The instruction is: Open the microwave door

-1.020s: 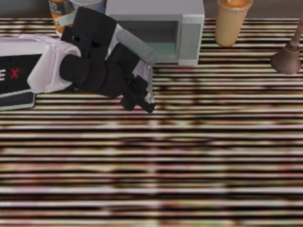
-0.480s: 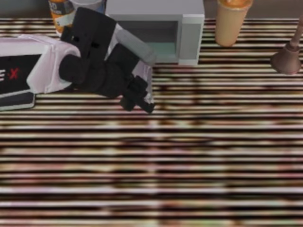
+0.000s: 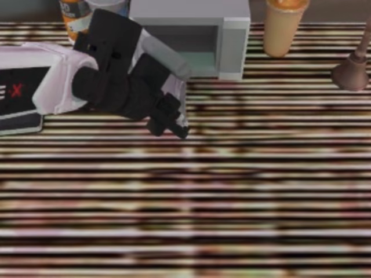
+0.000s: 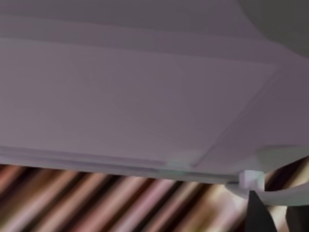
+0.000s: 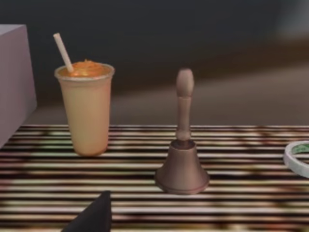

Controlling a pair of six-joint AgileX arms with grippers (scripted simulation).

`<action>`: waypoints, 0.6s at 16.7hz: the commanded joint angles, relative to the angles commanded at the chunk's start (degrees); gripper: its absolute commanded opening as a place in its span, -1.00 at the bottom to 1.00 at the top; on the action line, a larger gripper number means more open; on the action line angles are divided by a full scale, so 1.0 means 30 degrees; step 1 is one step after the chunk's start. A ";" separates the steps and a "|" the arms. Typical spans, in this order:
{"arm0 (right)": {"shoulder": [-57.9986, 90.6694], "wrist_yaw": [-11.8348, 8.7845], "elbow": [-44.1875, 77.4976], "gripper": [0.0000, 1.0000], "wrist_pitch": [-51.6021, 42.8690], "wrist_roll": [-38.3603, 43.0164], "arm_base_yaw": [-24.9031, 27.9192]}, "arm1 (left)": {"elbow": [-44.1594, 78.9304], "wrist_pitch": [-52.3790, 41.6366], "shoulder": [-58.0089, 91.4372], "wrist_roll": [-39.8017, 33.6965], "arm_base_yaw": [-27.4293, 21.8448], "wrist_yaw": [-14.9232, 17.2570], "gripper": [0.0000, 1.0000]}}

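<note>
The light-grey microwave [image 3: 232, 46] stands at the back middle of the table, its pale interior [image 3: 200, 58] exposed. The microwave door [image 3: 168, 58] is swung out toward the left front. My left gripper [image 3: 171, 121] sits at the door's free edge, shut on the pale bar handle [image 3: 182, 116]. In the left wrist view the door panel [image 4: 120, 96] fills most of the picture. The handle [image 4: 270, 191] curves between the dark fingertips [image 4: 258, 217] of the left gripper [image 4: 277, 217]. My right arm is outside the top view; one dark fingertip [image 5: 96, 212] shows in its wrist view.
A tan cup [image 3: 283, 26] with a straw stands just right of the microwave, and a brown hand bell [image 3: 351, 69] is farther right. An orange bottle [image 3: 75, 17] stands behind my left arm. The right wrist view shows the cup [image 5: 89, 111], the bell [image 5: 182, 164] and a white ring [image 5: 297, 157].
</note>
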 joint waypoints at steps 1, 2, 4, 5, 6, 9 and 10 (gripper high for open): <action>0.0000 0.0000 0.0000 1.00 0.0000 0.0000 0.0000 | 0.0000 0.0000 0.0000 0.0000 0.0000 0.0000 -1.00; 0.0000 0.0000 0.0000 1.00 0.0000 0.0000 0.0000 | 0.0000 0.0000 0.0000 0.0000 0.0000 0.0000 -1.00; 0.0000 0.0000 0.0000 1.00 0.0000 0.0000 0.0000 | 0.0000 0.0000 0.0000 0.0000 0.0000 0.0000 -1.00; 0.0000 0.0000 0.0000 1.00 0.0000 0.0000 0.0000 | 0.0000 0.0000 0.0000 0.0000 0.0000 0.0000 -1.00; 0.0000 0.0000 0.0000 1.00 0.0000 0.0000 0.0000 | -0.0058 -0.0013 0.0006 -0.0099 -0.0142 0.0143 -1.00; 0.0000 0.0000 0.0000 1.00 0.0000 0.0000 0.0000 | -0.0112 -0.0150 -0.0043 0.0350 0.0077 0.0389 -1.00; 0.0000 0.0000 0.0000 1.00 0.0000 0.0000 0.0000 | -0.0104 -0.0177 -0.0095 0.0542 0.0182 0.0505 -1.00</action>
